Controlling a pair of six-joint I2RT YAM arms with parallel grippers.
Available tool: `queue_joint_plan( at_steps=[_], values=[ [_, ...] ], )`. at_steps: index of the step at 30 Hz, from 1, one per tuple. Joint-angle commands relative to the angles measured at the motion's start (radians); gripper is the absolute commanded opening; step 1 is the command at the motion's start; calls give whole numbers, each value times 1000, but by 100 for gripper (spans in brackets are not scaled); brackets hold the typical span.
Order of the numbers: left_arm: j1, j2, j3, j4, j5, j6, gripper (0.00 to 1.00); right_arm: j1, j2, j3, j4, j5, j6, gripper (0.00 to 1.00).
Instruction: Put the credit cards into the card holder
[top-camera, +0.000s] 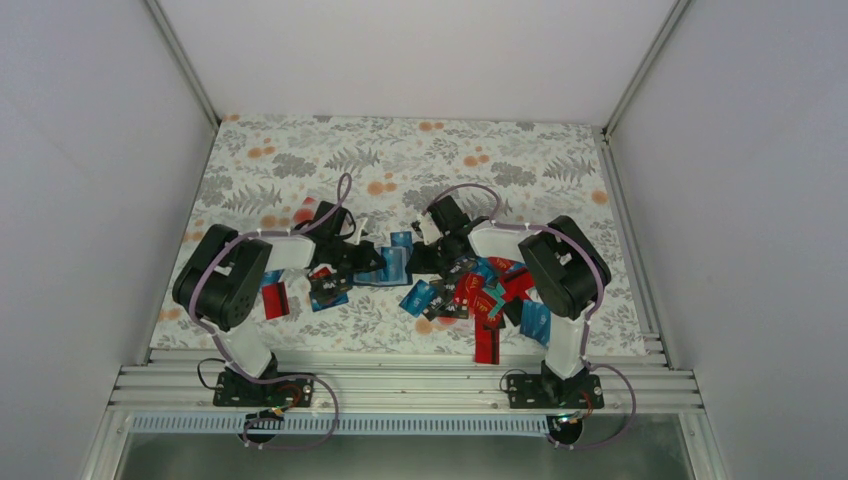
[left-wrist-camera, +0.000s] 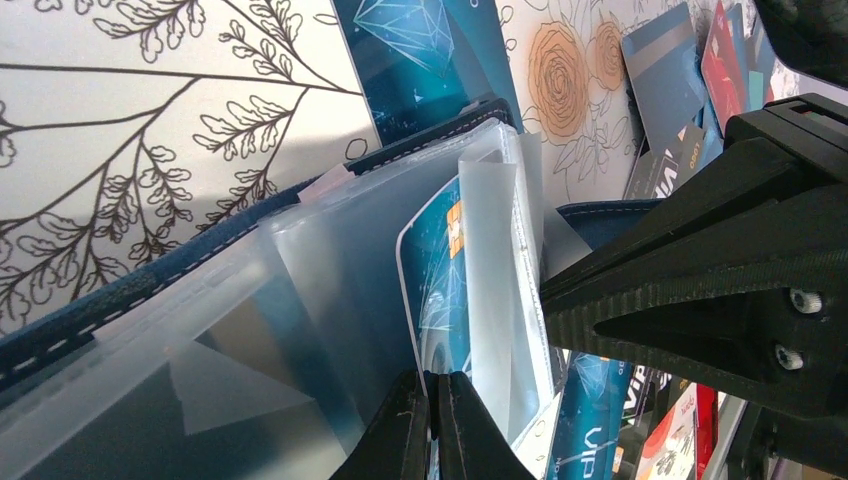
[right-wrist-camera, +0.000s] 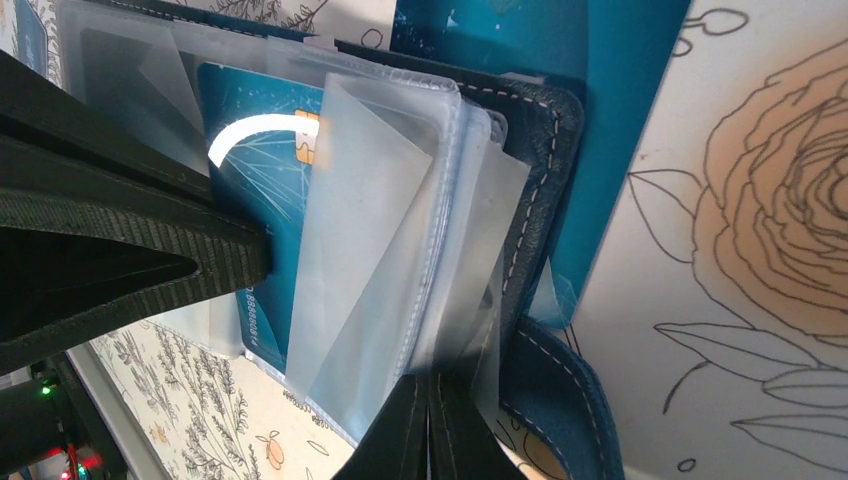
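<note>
On table (top-camera: 520, 150), L tool (left-wrist-camera: 432, 382) pinches teal card & R tool (right-wrist-camera: 429, 382) pinches card holder (right-wrist-camera: 540, 130) sleeve.

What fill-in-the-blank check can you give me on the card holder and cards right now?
The card holder lies ___, its clear sleeves fanned out. The teal card among the sleeves shows a gold ___. The loose cards lie mostly by the ___ arm.
Missing words: open; chip; right.

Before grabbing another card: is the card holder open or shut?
Open: the card holder shows clear sleeves fanned out, teal card between them.
</note>
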Motion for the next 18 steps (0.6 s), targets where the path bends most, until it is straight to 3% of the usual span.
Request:
queue_joint_plan(
  at_steps=[1, 18],
  values=[
    [-13, 44, -10, -45, -7, 17, 2, 13, 78, -13, -41, 53, -12, 4],
    [-15, 52, -72, 35, -6, -122, 2, 12, 77, -19, -41, 49, -20, 4]
  ],
)
